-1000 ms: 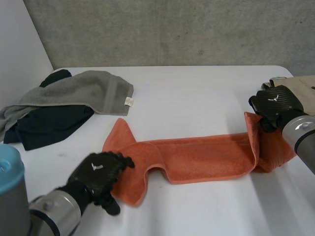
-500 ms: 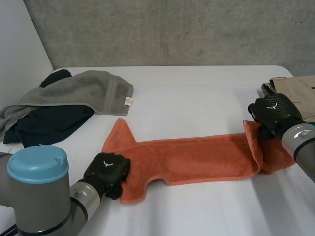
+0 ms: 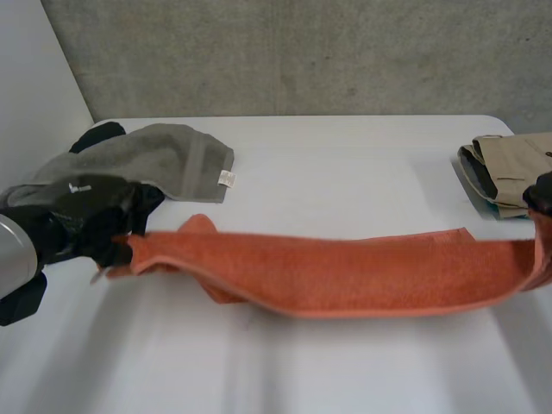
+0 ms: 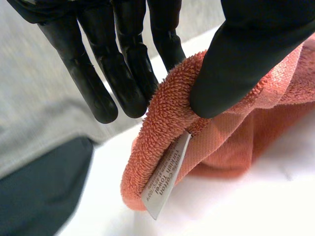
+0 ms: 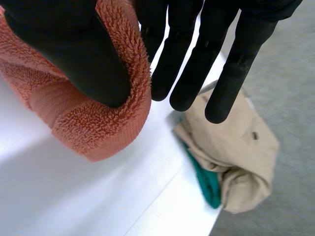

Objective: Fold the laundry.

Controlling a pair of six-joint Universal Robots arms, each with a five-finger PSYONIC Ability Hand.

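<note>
An orange towel (image 3: 362, 274) stretches across the table, lifted into a long band between my two hands. My left hand (image 3: 82, 216) pinches its left end, thumb (image 4: 246, 59) pressing the terry edge (image 4: 167, 113) against the fingers; a white label (image 4: 165, 179) hangs below the grip. My right hand (image 3: 542, 191) holds the right end at the table's right side, thumb (image 5: 83, 54) clamped on the folded orange edge (image 5: 98, 128) against the fingers.
A grey towel (image 3: 147, 159) lies over a black garment (image 3: 78, 220) at the back left, just behind my left hand. A folded beige garment (image 3: 509, 159) over something green (image 5: 206, 179) sits at the back right, by my right hand. White tabletop (image 3: 345, 362) in front.
My left hand closed on the towel's left end and pulled it up and leftward. The right hand moved right with its end. The towel went from lying rumpled to stretched taut.
</note>
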